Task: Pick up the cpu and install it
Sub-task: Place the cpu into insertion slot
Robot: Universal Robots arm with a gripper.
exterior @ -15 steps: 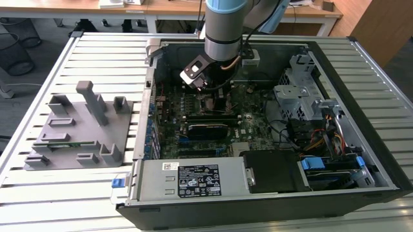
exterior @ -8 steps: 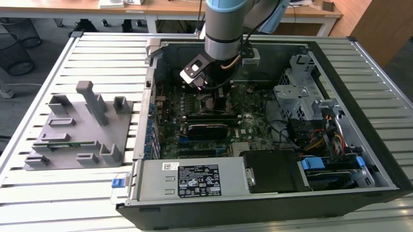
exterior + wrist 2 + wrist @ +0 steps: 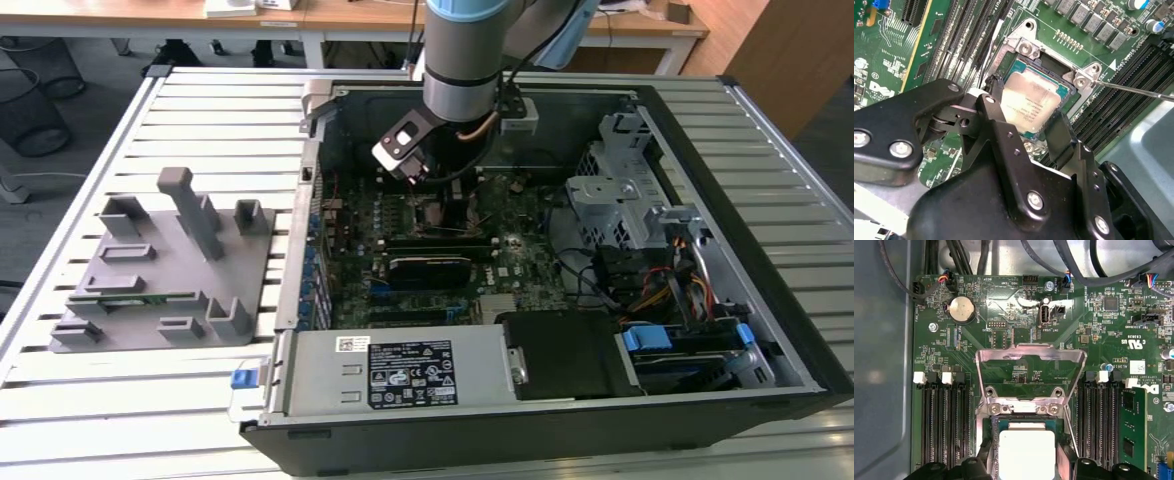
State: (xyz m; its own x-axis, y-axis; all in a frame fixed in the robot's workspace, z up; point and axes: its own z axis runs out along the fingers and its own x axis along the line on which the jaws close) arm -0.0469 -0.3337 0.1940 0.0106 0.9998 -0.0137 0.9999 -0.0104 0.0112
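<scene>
- Handling: the cpu [image 3: 1031,97] is judged light, stiff and fragile. Its smooth metal top offers little grip, so the safest hold is on two opposite edges, keeping it level.
- Look: a small flat square with a pale silver-grey lid, faint print on top and a thin green border.
- Place: it lies flat in the socket [image 3: 1024,47] on the motherboard [image 3: 521,265], toward the far middle of the open computer case [image 3: 534,430].
- Pincer: the gripper [image 3: 1026,107] is about half open. Its black fingers [image 3: 999,125] appear to straddle the chip at two opposite edges.
- Surroundings: the socket's metal hold-down plate [image 3: 1029,357] stands swung open, and a thin lever [image 3: 1134,90] juts out beside it. Memory slots [image 3: 944,425] flank the socket on both sides.
</scene>
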